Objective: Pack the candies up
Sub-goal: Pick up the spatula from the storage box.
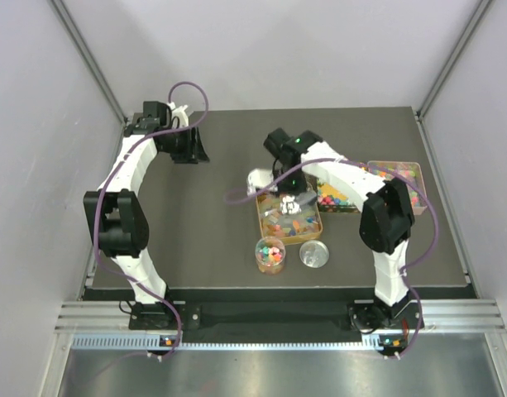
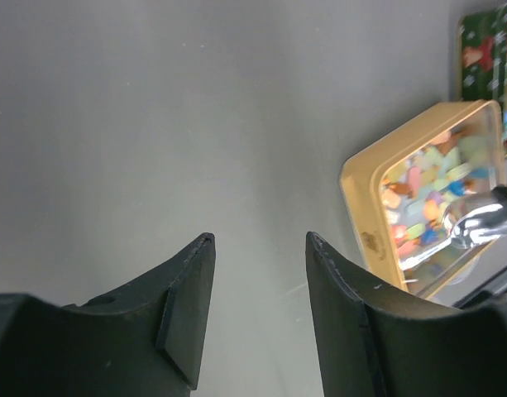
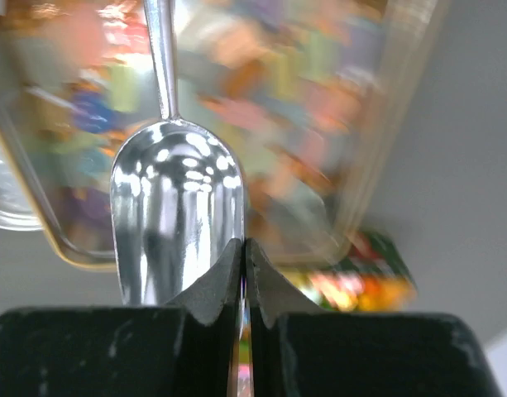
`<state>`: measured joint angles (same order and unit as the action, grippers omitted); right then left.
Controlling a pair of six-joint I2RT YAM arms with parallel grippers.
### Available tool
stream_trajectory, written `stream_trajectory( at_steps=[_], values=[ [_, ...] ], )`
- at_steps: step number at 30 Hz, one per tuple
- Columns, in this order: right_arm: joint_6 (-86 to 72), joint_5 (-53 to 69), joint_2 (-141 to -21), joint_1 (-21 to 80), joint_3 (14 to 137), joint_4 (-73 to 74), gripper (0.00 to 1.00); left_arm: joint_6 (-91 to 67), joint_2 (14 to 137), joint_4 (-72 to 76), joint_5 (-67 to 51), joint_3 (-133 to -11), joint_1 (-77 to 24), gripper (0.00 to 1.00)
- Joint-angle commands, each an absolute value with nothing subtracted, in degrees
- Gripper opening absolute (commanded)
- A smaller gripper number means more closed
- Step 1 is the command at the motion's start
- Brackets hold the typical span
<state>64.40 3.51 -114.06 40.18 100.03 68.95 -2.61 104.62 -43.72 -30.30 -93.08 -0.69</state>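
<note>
The candies lie as a heap of small mixed-colour pieces in a yellow tin at the table's middle. More candies fill a small clear jar in front of it. My right gripper hangs over the tin, shut on a silver scoop. In the right wrist view the gripper pinches thin metal, and the scoop's bowl shows empty above blurred candies. My left gripper is open and empty at the back left, above bare table. The tin's rim shows at its right.
A round silver lid lies right of the jar. One more tray of coloured sweets stands right of the tin. Green printed packaging shows under the right gripper.
</note>
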Motion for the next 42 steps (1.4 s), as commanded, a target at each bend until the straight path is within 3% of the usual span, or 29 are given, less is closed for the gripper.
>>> stream_trajectory(
  at_steps=[1,5,11,20,24,27,29,33,38,42],
  values=[
    [50.04,0.35,-109.6,33.32,117.84,68.55,0.0,-9.05,102.57,-40.61,-30.25,-94.74,-0.96,0.52],
    [32.84,1.14,-109.95,28.13,123.4,66.46,0.0,-9.49,102.57,-38.85,-27.52,-96.94,-6.4,0.54],
    [26.64,1.75,-106.88,28.48,120.5,63.2,0.0,-16.85,108.52,-32.09,-28.55,-103.96,-12.83,0.61],
    [21.0,7.91,-104.59,27.69,122.78,63.28,0.0,-27.33,116.8,-18.73,-34.71,-112.41,-16.87,0.54],
    [24.69,13.27,-102.57,26.9,120.86,65.74,0.0,-13.05,117.42,-20.2,-41.3,-115.66,-17.32,0.49],
    [25.49,17.12,-100.55,25.93,118.75,66.36,0.0,7.68,116.28,-28.28,-46.84,-117.86,-17.14,0.52],
    [22.77,17.49,-99.23,25.4,117.87,65.22,0.0,12.2,113.66,-30.14,-43.27,-116.29,-17.05,0.58],
    [15.58,16.88,-97.3,23.74,114.97,61.89,0.0,-7.77,109.6,-21.05,-42.01,-108.05,-16.0,0.66],
    [3.09,12.59,-98.35,22.94,113.73,57.22,0.0,-34.14,107.76,-12.93,-42.37,-100.39,-16.26,0.6],
    [-3.94,7.57,-101.07,23.73,114.17,55.38,0.0,-36.39,107.31,-10.72,-39.3,-98.69,-18.8,0.63]
  ],
)
